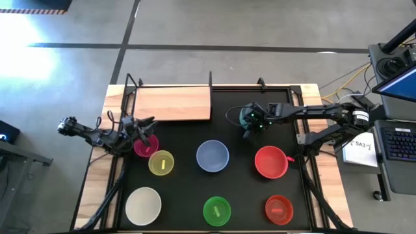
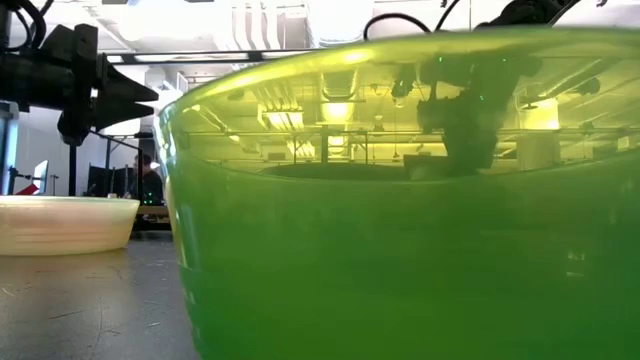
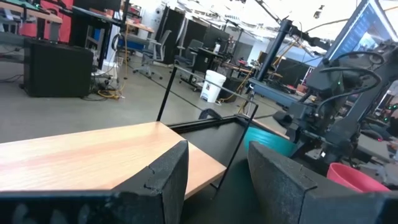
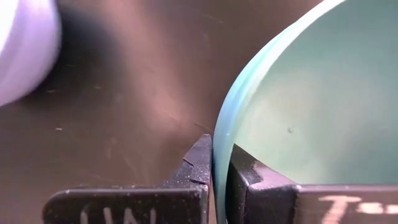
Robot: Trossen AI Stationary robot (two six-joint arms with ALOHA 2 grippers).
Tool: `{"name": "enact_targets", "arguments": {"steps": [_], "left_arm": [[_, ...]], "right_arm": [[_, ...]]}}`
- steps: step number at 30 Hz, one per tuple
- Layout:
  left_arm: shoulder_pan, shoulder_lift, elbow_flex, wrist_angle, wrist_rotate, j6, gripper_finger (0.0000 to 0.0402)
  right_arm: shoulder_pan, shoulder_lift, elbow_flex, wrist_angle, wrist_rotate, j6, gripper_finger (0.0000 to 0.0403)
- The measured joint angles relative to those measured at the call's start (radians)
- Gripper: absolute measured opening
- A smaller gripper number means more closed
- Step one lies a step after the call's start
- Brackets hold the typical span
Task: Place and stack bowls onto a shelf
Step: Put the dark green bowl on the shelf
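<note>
Eight small round plastic bowls on the black bench (image 1: 240, 97); none on the light wooden shelf board (image 1: 172, 103) at far left. Teal bowl (image 4: 311, 99) sits right of the shelf, its rim pinched between the right hand's (image 4: 219, 163) fingers. Left hand (image 3: 217, 174), fingers spread, hangs over the magenta bowl (image 1: 145, 145) near the shelf's near-left corner. Yellow (image 1: 161, 162), blue-grey (image 1: 212, 156), large red (image 1: 271, 162), cream (image 1: 143, 205), green (image 1: 217, 210), small red (image 1: 279, 209) bowls lie nearer.
</note>
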Motion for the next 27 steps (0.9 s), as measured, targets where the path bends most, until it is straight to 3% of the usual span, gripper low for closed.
{"name": "enact_targets", "arguments": {"steps": [23,27], "left_arm": [[0.000,0.000,0.000,0.015,0.006,-0.154,0.0150],[0.003,0.000,0.000,0.040,-0.040,-0.150,0.0150]], "right_arm": [[0.000,0.000,0.129,0.013,-0.028,-0.035,0.0008],[0.000,0.000,0.134,0.010,-0.030,-0.041,0.0008]]}}
